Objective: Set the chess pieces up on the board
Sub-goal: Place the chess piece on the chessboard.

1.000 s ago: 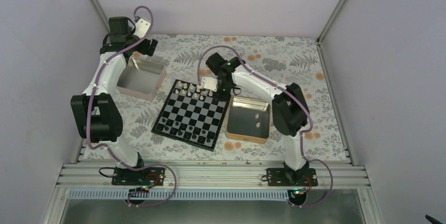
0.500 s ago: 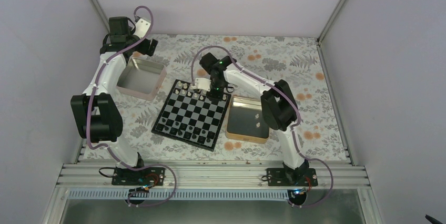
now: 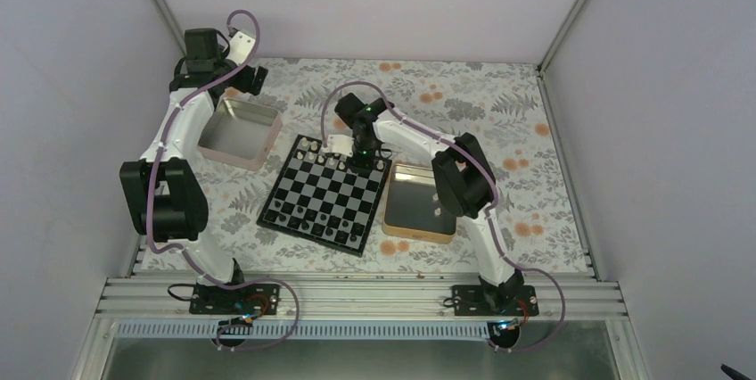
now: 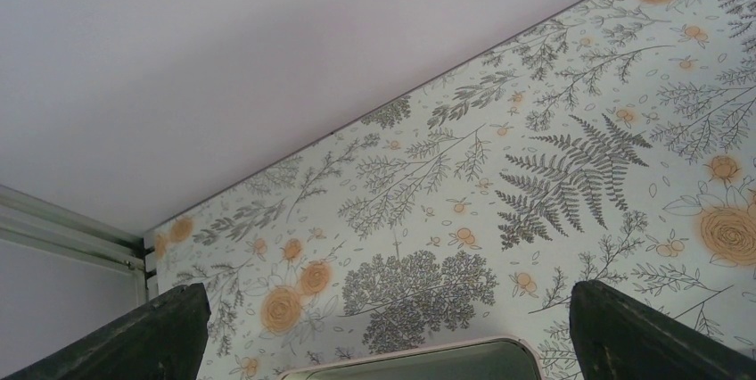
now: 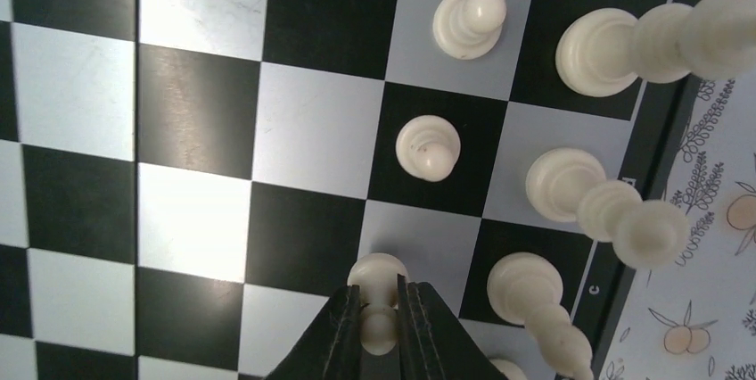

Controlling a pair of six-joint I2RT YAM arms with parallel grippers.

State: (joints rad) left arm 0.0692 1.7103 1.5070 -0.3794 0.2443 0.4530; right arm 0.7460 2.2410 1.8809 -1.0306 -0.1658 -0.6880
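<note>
The chessboard (image 3: 328,193) lies mid-table, with cream pieces along its far rows and dark ones along its near rows. My right gripper (image 5: 379,313) is shut on a cream pawn (image 5: 378,286), held upright over a pale square (image 5: 419,242) of the board (image 5: 196,148). In the top view that gripper (image 3: 362,159) is over the board's far right part. Other cream pieces stand close by: a pawn (image 5: 428,147), another pawn (image 5: 467,21) and taller pieces (image 5: 599,204) along the edge row. My left gripper (image 4: 383,326) is open and empty, high over the far left (image 3: 239,77).
A pinkish silver tin (image 3: 239,133) sits left of the board; its rim shows in the left wrist view (image 4: 410,364). A gold tin (image 3: 422,203) with a few cream pieces sits right of the board. The cage walls close in the back and sides.
My right gripper has moved slightly left and come down over the board's far rows. The left arm has not moved.
</note>
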